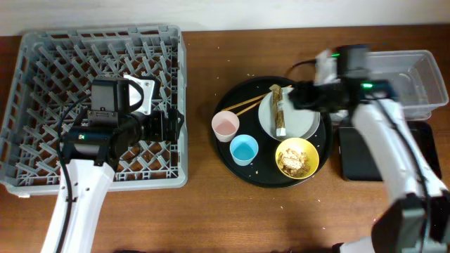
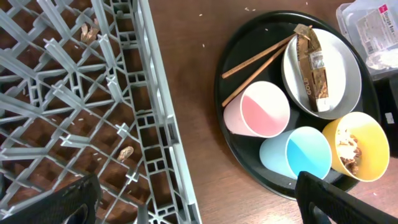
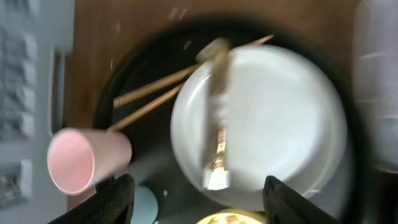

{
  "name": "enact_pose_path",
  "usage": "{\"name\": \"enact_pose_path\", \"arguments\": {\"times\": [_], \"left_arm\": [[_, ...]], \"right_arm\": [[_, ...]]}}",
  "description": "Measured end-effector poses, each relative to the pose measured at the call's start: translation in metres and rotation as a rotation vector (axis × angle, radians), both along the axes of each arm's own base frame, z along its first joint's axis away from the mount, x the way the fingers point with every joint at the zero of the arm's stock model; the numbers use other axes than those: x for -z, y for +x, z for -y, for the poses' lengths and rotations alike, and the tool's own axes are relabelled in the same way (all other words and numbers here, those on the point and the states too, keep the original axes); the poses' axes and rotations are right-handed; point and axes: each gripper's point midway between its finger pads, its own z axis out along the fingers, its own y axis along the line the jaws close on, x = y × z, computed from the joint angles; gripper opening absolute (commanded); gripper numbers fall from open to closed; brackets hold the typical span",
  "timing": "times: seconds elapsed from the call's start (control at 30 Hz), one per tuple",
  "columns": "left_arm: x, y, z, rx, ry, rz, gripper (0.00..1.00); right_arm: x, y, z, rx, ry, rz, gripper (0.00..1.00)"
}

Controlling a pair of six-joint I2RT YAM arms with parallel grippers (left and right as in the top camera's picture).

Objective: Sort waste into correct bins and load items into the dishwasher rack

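Right gripper (image 3: 202, 199), jaws spread and empty, hovers over the plate (image 3: 286, 124) toward the bench's right edge. The wrapper (image 3: 217, 143) lies on the plate, just ahead of it. Left gripper (image 2: 199, 208), likewise spread, hangs over the rack (image 2: 155, 124) by the left edge.

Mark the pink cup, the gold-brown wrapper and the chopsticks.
small pink cup (image 2: 258, 112): left wrist view, inner wall.
gold-brown wrapper (image 2: 313, 68): left wrist view, its middle.
thin brown chopsticks (image 2: 258, 57): left wrist view, upper stick's shaft.

A brown wooden desk (image 1: 211, 218) fills the view under soft, even light. Along its 12 o'clock edge runs a pale strip (image 1: 281, 10). Tiny pale specks (image 2: 249, 9) dot the wood.
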Motion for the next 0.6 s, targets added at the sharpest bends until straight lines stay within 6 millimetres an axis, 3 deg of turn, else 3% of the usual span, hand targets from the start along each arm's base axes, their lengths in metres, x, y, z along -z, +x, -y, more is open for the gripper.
{"name": "enact_pose_path", "arguments": {"times": [0.03, 0.07, 0.1, 0.13, 0.17, 0.23, 0.27, 0.3, 0.33, 0.37, 0.4, 0.43, 0.47, 0.5, 0.53, 0.57, 0.6], "left_arm": [[0.0, 0.0, 0.0, 0.0, 0.0, 0.0, 0.99], [0.0, -0.001, 0.0, 0.001, 0.0, -0.002, 0.99], [0.0, -0.001, 0.0, 0.0, 0.0, -0.003, 0.99], [0.0, -0.001, 0.0, 0.0, 0.0, -0.003, 0.99], [0.0, 0.0, 0.0, 0.0, 0.0, -0.002, 0.99], [0.0, 0.0, 0.0, 0.0, 0.0, 0.0, 0.99], [0.0, 0.0, 0.0, 0.0, 0.0, 0.0, 0.99], [0.0, 0.0, 0.0, 0.0, 0.0, 0.0, 0.99], [0.0, 0.0, 0.0, 0.0, 0.0, 0.0, 0.99], [0.0, 0.0, 0.0, 0.0, 0.0, 0.0, 0.99], [0.0, 0.0, 0.0, 0.0, 0.0, 0.0, 0.99], [0.0, 0.0, 0.0, 0.0, 0.0, 0.0, 0.99], [0.0, 0.0, 0.0, 0.0, 0.0, 0.0, 0.99], [0.0, 0.0, 0.0, 0.0, 0.0, -0.002, 0.99], [0.001, -0.001, 0.0, 0.0, 0.0, -0.004, 0.99], [0.0, 0.0, 0.0, 0.0, 0.0, 0.0, 0.99], [0.0, 0.0, 0.0, 0.0, 0.0, -0.001, 0.99]], "right_arm": [[0.018, 0.001, -0.008, -0.015, -0.054, -0.03, 0.66], [0.063, 0.006, -0.019, -0.032, -0.131, -0.103, 0.56], [0.09, 0.011, -0.025, -0.04, -0.158, -0.133, 0.42], [0.117, 0.016, -0.028, -0.034, -0.163, -0.166, 0.09], [0.135, 0.014, -0.029, -0.031, -0.154, -0.204, 0.04], [0.139, 0.01, -0.03, -0.028, -0.132, -0.231, 0.04], [0.133, 0.008, -0.028, -0.02, -0.125, -0.233, 0.04], [0.114, 0.01, -0.02, 0.008, -0.108, -0.221, 0.04], [0.072, 0.026, -0.005, 0.072, -0.069, -0.135, 0.04], [0.019, 0.043, 0.025, 0.199, 0.006, -0.028, 0.04], [-0.031, 0.053, 0.071, 0.359, 0.064, 0.083, 0.04], [-0.053, 0.056, 0.096, 0.455, 0.103, 0.133, 0.04], [-0.064, 0.058, 0.13, 0.575, 0.136, 0.166, 0.06], [-0.058, 0.066, 0.17, 0.714, 0.154, 0.18, 0.59], [-0.041, 0.077, 0.204, 0.793, 0.148, 0.193, 0.8], [-0.013, 0.08, 0.218, 0.774, 0.132, 0.152, 0.82], [-0.003, 0.079, 0.213, 0.698, 0.129, 0.132, 0.79]]}}
